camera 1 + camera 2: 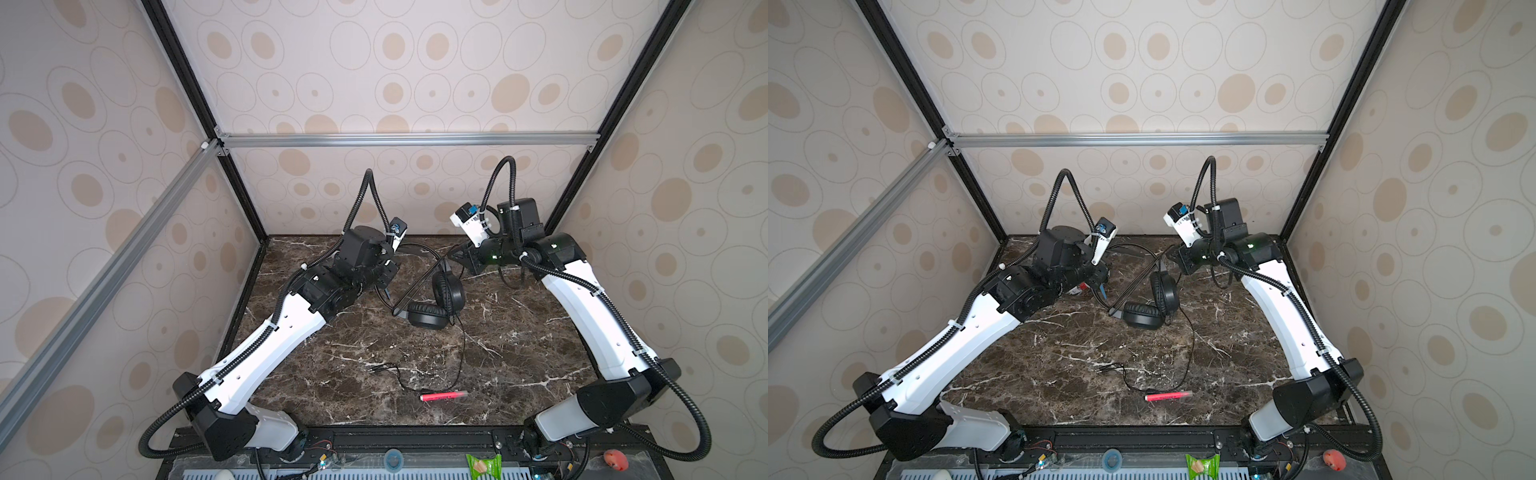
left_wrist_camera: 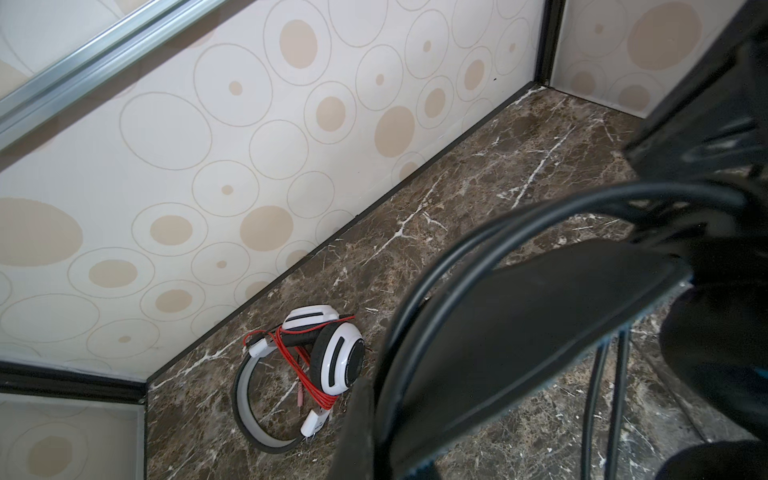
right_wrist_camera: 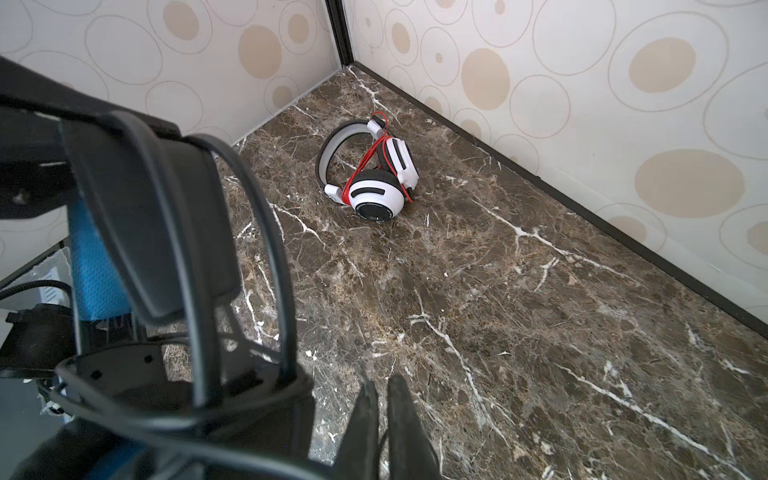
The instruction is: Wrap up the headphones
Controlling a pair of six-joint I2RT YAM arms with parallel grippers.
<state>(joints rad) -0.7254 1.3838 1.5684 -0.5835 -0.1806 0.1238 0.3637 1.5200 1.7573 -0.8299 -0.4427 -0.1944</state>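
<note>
Headband of black headphones (image 2: 519,332) hides left hand (image 1: 385,289), apparently clamped on it; right hand (image 3: 382,386) sits together.

the table top (image 3: 540,332) looks like polished dark brown marble with white veins, smooth with a soft sheen. the walls (image 1: 415,62) are matt and paper-like, printed with beige ovals. the frame rail (image 1: 407,139) is brushed bare metal. the black headphones (image 1: 428,318) have matt, leather-like padded cushions, and the band's lining (image 3: 89,266) is blue mesh cloth. the white headphones (image 3: 376,195) have glossy plastic shells, a matt grey band and a smooth red cord (image 2: 312,379). the pen (image 1: 442,395) is shiny pink-red plastic.
</note>
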